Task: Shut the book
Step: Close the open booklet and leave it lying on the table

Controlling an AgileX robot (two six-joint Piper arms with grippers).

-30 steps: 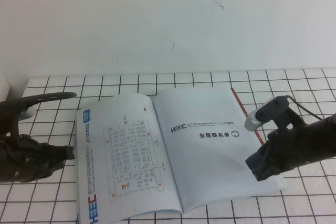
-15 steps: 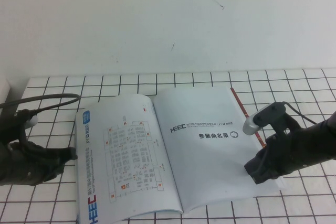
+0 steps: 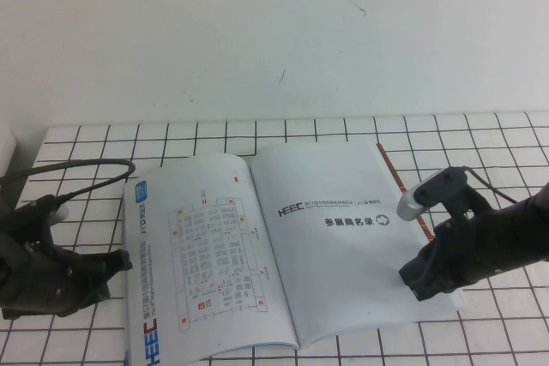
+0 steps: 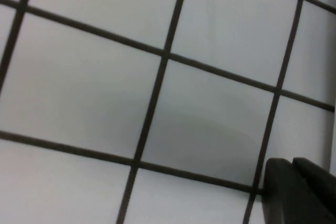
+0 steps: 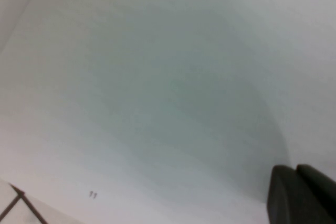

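The book (image 3: 257,246) lies open and flat on the gridded table (image 3: 480,139), a floor-plan page on the left and a title page with a red strip along its edge on the right. My left gripper (image 3: 120,261) is low over the table just left of the book's left edge; the left wrist view shows its dark fingertips (image 4: 291,162) pressed together above grid lines. My right gripper (image 3: 410,279) rests over the right page's near outer corner. In the right wrist view its fingertips (image 5: 295,169) are together against the plain white page (image 5: 157,87).
A white wall rises behind the table. A small white object (image 3: 7,147) shows at the far left edge. The left arm's black cable (image 3: 77,169) loops over the table beside the book.
The left arm has shifted toward the near edge and slightly closer to the book. The right gripper slid a little inward over the page corner, then held still.
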